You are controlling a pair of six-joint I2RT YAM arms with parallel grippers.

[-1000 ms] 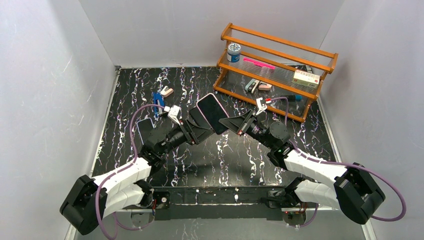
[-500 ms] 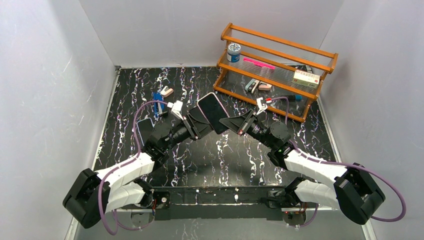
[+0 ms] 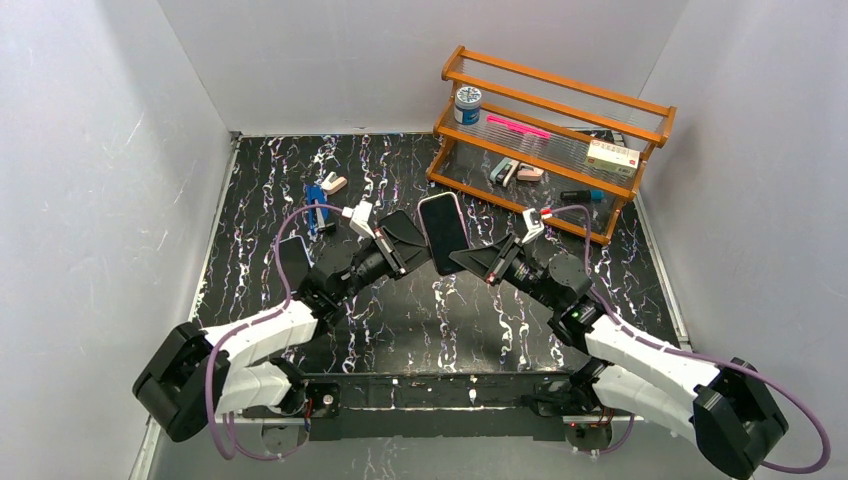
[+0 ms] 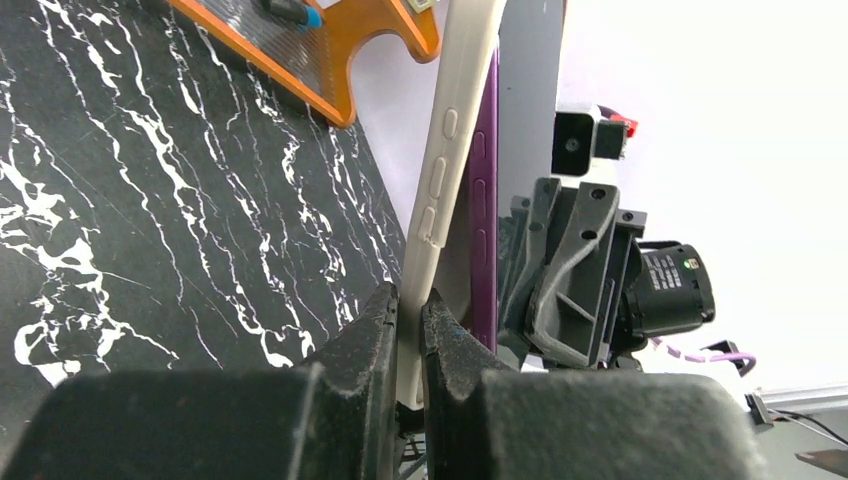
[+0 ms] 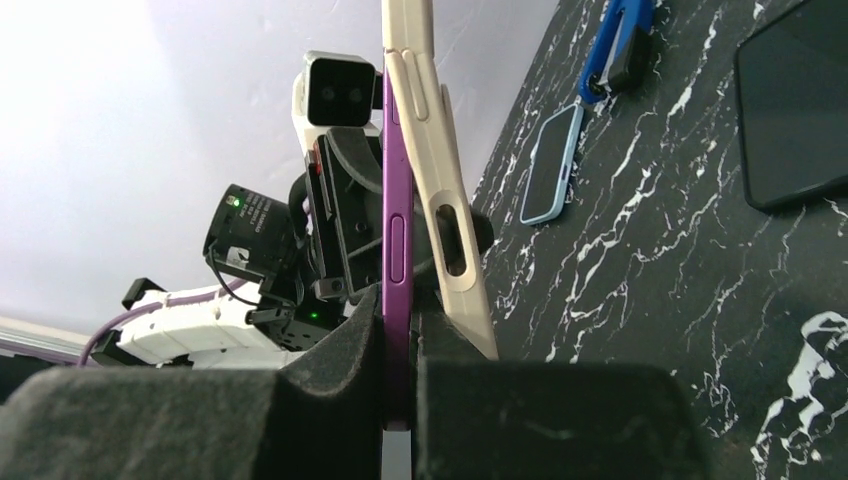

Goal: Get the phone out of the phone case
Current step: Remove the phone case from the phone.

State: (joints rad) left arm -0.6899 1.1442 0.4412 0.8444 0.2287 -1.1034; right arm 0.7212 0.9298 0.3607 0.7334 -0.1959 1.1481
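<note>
Clamping both sides: left hand [image 4: 410, 302] clenched on the beige phone case [image 4: 455, 130], right hand [image 5: 397, 322] clenched on the purple phone [image 5: 393, 230], aloft over the desk [image 3: 300, 170], twelve o'clock of the bases; case seemingly half peeled, full separation not yet done.

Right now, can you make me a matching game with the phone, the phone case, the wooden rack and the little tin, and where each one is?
Things:
1. phone
2. phone case
3. wooden rack
4. little tin

Places:
A. pinched in the left gripper
B. on the rack's upper shelf
C. pinched in the right gripper
D. at the far right corner of the table

Pairs: 1-C, 2-A, 3-D, 4-B
</note>
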